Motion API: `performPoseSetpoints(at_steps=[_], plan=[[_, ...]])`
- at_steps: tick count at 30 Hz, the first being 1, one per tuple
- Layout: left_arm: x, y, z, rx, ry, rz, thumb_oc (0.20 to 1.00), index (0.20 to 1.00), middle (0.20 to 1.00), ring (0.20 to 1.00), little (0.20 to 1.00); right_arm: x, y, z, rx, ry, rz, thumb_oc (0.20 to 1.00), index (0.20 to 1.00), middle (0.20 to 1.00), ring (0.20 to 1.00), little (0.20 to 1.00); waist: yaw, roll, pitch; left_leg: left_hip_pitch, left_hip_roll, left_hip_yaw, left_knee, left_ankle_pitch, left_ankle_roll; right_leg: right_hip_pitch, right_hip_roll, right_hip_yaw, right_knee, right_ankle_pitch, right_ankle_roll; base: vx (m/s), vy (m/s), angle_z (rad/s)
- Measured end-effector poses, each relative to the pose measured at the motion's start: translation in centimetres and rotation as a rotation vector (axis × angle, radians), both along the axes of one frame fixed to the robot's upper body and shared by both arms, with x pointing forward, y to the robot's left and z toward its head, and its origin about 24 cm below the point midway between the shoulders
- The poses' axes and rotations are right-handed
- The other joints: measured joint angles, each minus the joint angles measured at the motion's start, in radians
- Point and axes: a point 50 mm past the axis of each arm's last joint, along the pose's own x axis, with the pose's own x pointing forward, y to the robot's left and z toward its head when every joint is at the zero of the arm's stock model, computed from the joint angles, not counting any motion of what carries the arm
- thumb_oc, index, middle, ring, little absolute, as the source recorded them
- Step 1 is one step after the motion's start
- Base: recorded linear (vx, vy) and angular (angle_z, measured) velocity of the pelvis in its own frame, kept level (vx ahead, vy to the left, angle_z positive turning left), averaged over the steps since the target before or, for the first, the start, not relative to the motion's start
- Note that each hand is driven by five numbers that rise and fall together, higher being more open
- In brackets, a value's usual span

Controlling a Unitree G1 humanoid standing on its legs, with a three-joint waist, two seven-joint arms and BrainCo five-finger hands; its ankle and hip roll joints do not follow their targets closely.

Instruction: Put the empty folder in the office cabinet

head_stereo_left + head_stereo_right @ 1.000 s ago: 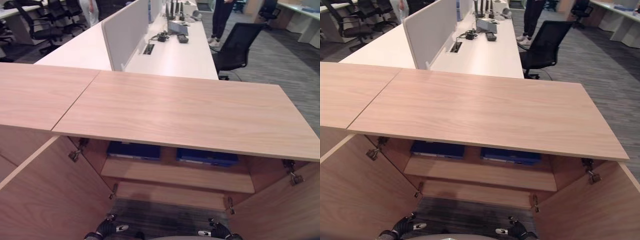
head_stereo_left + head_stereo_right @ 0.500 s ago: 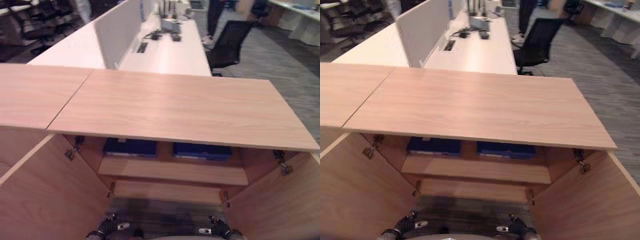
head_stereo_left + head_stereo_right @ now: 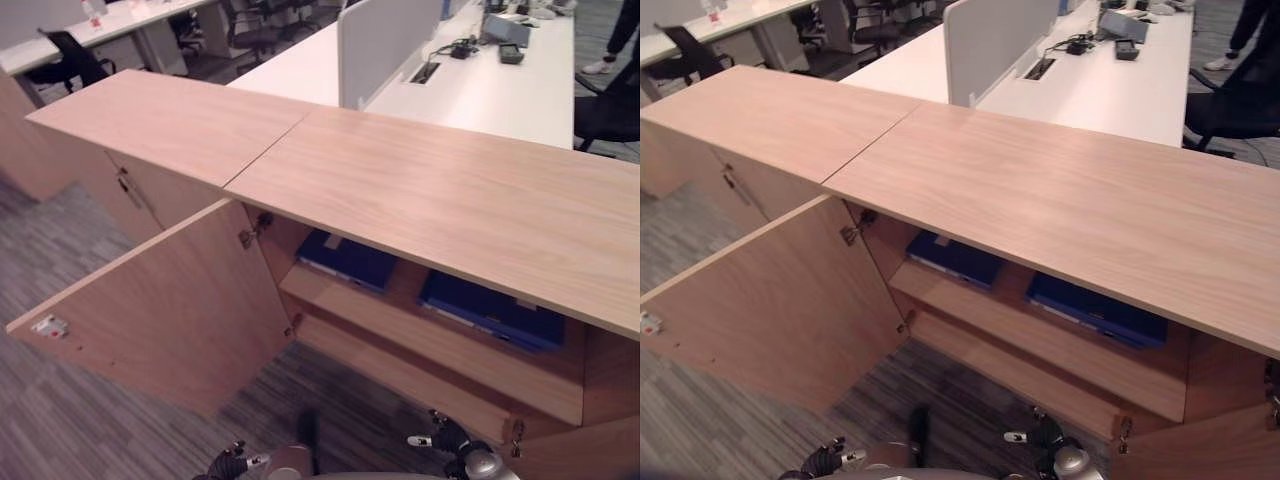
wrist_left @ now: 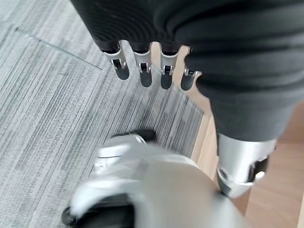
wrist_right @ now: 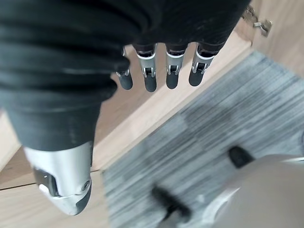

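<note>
Open cabinet (image 3: 440, 200), two blue folders (image 3: 345, 260) half hidden under its top, left hand (image 4: 142, 71) and right hand (image 5: 161, 71) low, fingers relaxed, empty.

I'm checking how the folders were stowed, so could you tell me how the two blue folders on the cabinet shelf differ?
The left folder lies by the open door, the right folder further along the shelf. The left folder shows a pale label on top; the right shows pale edging along its front. Both are dark blue, lie flat on one shelf, partly hidden under the cabinet top.
</note>
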Motion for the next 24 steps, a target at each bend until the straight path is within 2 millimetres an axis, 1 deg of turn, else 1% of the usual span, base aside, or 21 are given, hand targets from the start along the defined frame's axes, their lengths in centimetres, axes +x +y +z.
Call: performPoseSetpoints(at_steps=[1, 2, 3, 4, 5, 7, 8, 9, 10, 11, 12, 14, 16, 17, 18, 19, 20, 21, 22, 23, 24], plan=[[0.1, 0.1, 0.0, 0.001, -0.003, 0.01, 1.0, 1.0, 1.0, 1.0, 1.0, -0.3, -0.2, -0.1, -0.007, 0.01, -0.005, 1.0, 1.0, 1.0, 1.0, 1.0, -0.013, -0.011, 0.006, 0.004, 0.026, 0.001, 0.018, 0.004, -0.006, 0.019, -0.001, -0.013, -0.025, 0.015, 0.008, -0.07, 0.198, 0.82], [0.3, 0.0, 0.1, -0.002, -0.007, 0.011, 1.0, 1.0, 1.0, 1.0, 1.0, -1.3, -1.2, -0.2, -0.023, 0.031, -0.048, 1.0, 1.0, 1.0, 1.0, 1.0, -0.034, -0.005, -0.001, 0.033, 0.087, -0.022, 0.078, -0.008, -0.066, 0.056, -0.032, -0.062, -0.049, 0.033, 0.033, -0.06, 0.372, 1.18], [-0.1, -0.8, -0.2, -0.023, 0.0, 0.023, 1.0, 1.0, 1.0, 1.0, 1.0, -2.3, -2.7, 0.0, -0.066, 0.049, -0.056, 1.0, 1.0, 1.0, 1.0, 1.0, -0.065, 0.033, -0.019, 0.112, 0.111, 0.006, 0.067, 0.035, -0.033, 0.105, -0.045, -0.09, -0.059, 0.034, 0.114, -0.03, 0.562, 1.42], [0.6, -1.1, -0.1, -0.023, -0.022, 0.021, 1.0, 1.0, 1.0, 1.0, 1.0, -3.1, -2.3, -0.3, -0.062, 0.073, -0.075, 1.0, 1.0, 1.0, 1.0, 1.0, -0.074, 0.02, -0.019, 0.147, 0.06, 0.031, 0.004, -0.022, -0.05, 0.113, -0.109, -0.109, -0.009, 0.04, 0.125, -0.03, 0.489, 1.11], [0.7, -0.7, 0.0, -0.01, -0.029, 0.024, 1.0, 1.0, 1.0, 1.0, 1.0, -2.8, -1.3, -0.5, -0.028, 0.07, -0.062, 1.0, 1.0, 1.0, 1.0, 1.0, -0.065, 0.015, -0.017, 0.148, 0.044, 0.025, -0.018, -0.031, -0.043, 0.099, -0.126, -0.098, 0.009, 0.052, 0.116, -0.04, 0.404, 0.69], [1.0, 0.6, 0.3, 0.027, -0.023, 0.023, 1.0, 1.0, 1.0, 1.0, 1.0, -3.1, 0.5, -1.0, 0.017, 0.083, -0.063, 1.0, 1.0, 1.0, 1.0, 1.0, -0.066, -0.041, -0.033, 0.142, 0.005, 0.037, -0.049, -0.042, -0.037, 0.115, -0.16, -0.09, 0.0, 0.063, 0.103, -0.02, 0.258, 0.41], [0.7, 1.3, 0.4, 0.044, -0.012, 0.026, 1.0, 1.0, 1.0, 1.0, 1.0, -2.7, 1.2, -1.1, 0.036, 0.074, -0.062, 1.0, 1.0, 1.0, 1.0, 1.0, -0.06, -0.058, -0.036, 0.142, -0.002, 0.048, -0.053, -0.044, -0.034, 0.116, -0.177, -0.085, -0.001, 0.09, 0.102, -0.02, 0.208, 0.36], [0.6, 1.8, 0.5, 0.058, -0.001, 0.023, 1.0, 1.0, 1.0, 1.0, 1.0, -2.4, 1.6, -1.1, 0.048, 0.068, -0.064, 1.0, 1.0, 1.0, 1.0, 1.0, -0.062, -0.064, -0.041, 0.143, 0.004, 0.078, -0.058, -0.047, -0.029, 0.121, -0.18, -0.087, 0.002, 0.117, 0.104, -0.03, 0.416, 0.74], [1.1, 1.8, 0.6, 0.06, -0.018, 0.015, 1.0, 1.0, 1.0, 1.0, 1.0, -2.5, 1.6, -1.1, 0.049, 0.07, -0.065, 1.0, 1.0, 1.0, 1.0, 1.0, -0.082, -0.046, -0.038, 0.158, 0.009, 0.091, -0.083, -0.016, -0.001, 0.107, -0.191, -0.097, 0.075, 0.143, 0.105, -0.01, 0.344, 0.81], [1.2, 1.6, 0.6, 0.056, -0.021, 0.012, 1.0, 1.0, 1.0, 1.0, 1.0, -2.3, 1.4, -1.0, 0.055, 0.059, -0.101, 1.0, 1.0, 1.0, 1.0, 1.0, -0.076, -0.04, -0.039, 0.155, 0.003, 0.081, -0.086, -0.011, 0.007, 0.091, -0.201, -0.09, 0.116, 0.156, 0.123, 0.0, 0.454, 0.95], [1.3, 1.6, 0.7, 0.059, -0.023, -0.005, 1.0, 1.0, 1.0, 1.0, 1.0, -2.5, 1.2, -1.0, 0.05, 0.061, -0.112, 1.0, 1.0, 1.0, 1.0, 1.0, -0.081, -0.033, -0.056, 0.141, -0.006, 0.064, -0.09, -0.016, 0.005, 0.103, -0.207, -0.099, 0.109, 0.174, 0.138, 0.03, 0.434, 0.51], [1.8, 1.5, 0.8, 0.062, -0.034, -0.036, 1.0, 1.0, 1.0, 1.0, 1.0, -1.5, 1.0, -0.8, 0.048, 0.037, -0.133, 1.0, 1.0, 1.0, 1.0, 1.0, -0.076, -0.046, -0.065, 0.108, -0.04, 0.059, -0.085, -0.012, 0.018, 0.083, -0.242, -0.104, 0.125, 0.197, 0.147, 0.02, 0.428, 0.42], [2.8, 1.2, 1.0, 0.065, -0.052, -0.056, 1.0, 1.0, 1.0, 1.0, 1.0, -1.3, 0.7, -0.7, 0.046, 0.03, -0.169, 1.0, 1.0, 1.0, 1.0, 1.0, -0.074, -0.075, -0.057, 0.065, -0.097, 0.039, 0.012, -0.045, 0.048, 0.098, -0.29, -0.115, 0.134, 0.203, 0.144, -0.03, 0.341, 0.47], [3.4, 1.7, 1.4, 0.082, -0.066, -0.072, 1.0, 1.0, 1.0, 1.0, 1.0, -0.8, 1.2, -0.7, 0.056, 0.024, -0.17, 1.0, 1.0, 1.0, 1.0, 1.0, -0.066, -0.081, -0.062, 0.065, -0.12, 0.039, 0.015, -0.055, 0.064, 0.071, -0.319, -0.114, 0.165, 0.271, 0.145, -0.03, 0.403, 0.27], [3.4, 2.0, 1.5, 0.094, -0.066, -0.074, 1.0, 1.0, 1.0, 1.0, 1.0, -0.1, 1.4, -0.5, 0.06, 0.01, -0.167, 1.0, 1.0, 1.0, 1.0, 1.0, -0.058, -0.08, -0.061, 0.065, -0.124, 0.049, 0.011, -0.061, 0.074, 0.049, -0.332, -0.112, 0.176, 0.317, 0.145, -0.03, 0.314, -0.06], [3.6, 2.2, 1.6, 0.102, -0.072, -0.073, 1.0, 1.0, 1.0, 1.0, 1.0, 0.5, 1.6, -0.3, 0.071, -0.009, -0.166, 1.0, 1.0, 1.0, 1.0, 1.0, -0.052, -0.073, -0.054, 0.072, -0.132, 0.046, 0.001, -0.068, 0.099, 0.026, -0.345, -0.105, 0.21, 0.333, 0.158, -0.02, 0.353, -0.14], [4.2, 2.9, 2.0, 0.125, -0.086, -0.073, 1.0, 1.0, 1.0, 1.0, 1.0, 1.3, 2.2, -0.2, 0.097, -0.031, -0.182, 1.0, 1.0, 1.0, 1.0, 1.0, -0.044, -0.07, -0.036, 0.068, -0.136, 0.04, -0.005, -0.079, 0.12, 0.009, -0.343, -0.1, 0.208, 0.289, 0.19, 0.01, 0.376, -0.02], [4.5, 3.2, 2.2, 0.137, -0.089, -0.072, 1.0, 1.0, 1.0, 1.0, 1.0, 1.6, 2.5, -0.1, 0.105, -0.035, -0.184, 1.0, 1.0, 1.0, 1.0, 1.0, -0.04, -0.074, -0.03, 0.068, -0.138, 0.035, -0.006, -0.076, 0.125, 0.009, -0.324, -0.099, 0.181, 0.286, 0.185, 0.06, 0.404, 0.17], [4.5, 3.7, 2.4, 0.151, -0.087, -0.067, 1.0, 1.0, 1.0, 1.0, 1.0, 1.6, 3.0, -0.2, 0.12, -0.037, -0.183, 1.0, 1.0, 1.0, 1.0, 1.0, -0.041, -0.082, -0.027, 0.067, -0.15, 0.022, -0.015, -0.069, 0.129, 0.005, -0.285, -0.072, 0.153, 0.31, 0.161, 0.1, 0.38, 0.33], [4.6, 3.7, 2.3, 0.153, -0.085, -0.065, 1.0, 1.0, 1.0, 1.0, 1.0, 1.7, 3.1, -0.2, 0.126, -0.04, -0.189, 1.0, 1.0, 1.0, 1.0, 1.0, -0.046, -0.077, -0.025, 0.076, -0.168, 0.006, -0.034, -0.061, 0.138, 0.007, -0.282, -0.012, 0.17, 0.339, 0.13, 0.12, 0.345, 0.56], [4.5, 3.3, 2.1, 0.141, -0.079, -0.068, 1.0, 1.0, 1.0, 1.0, 1.0, 1.7, 2.9, -0.1, 0.124, -0.043, -0.197, 1.0, 1.0, 1.0, 1.0, 1.0, -0.06, -0.058, -0.021, 0.086, -0.175, -0.017, -0.059, -0.051, 0.147, -0.021, -0.277, 0.062, 0.219, 0.357, 0.141, 0.13, 0.293, 0.81]])
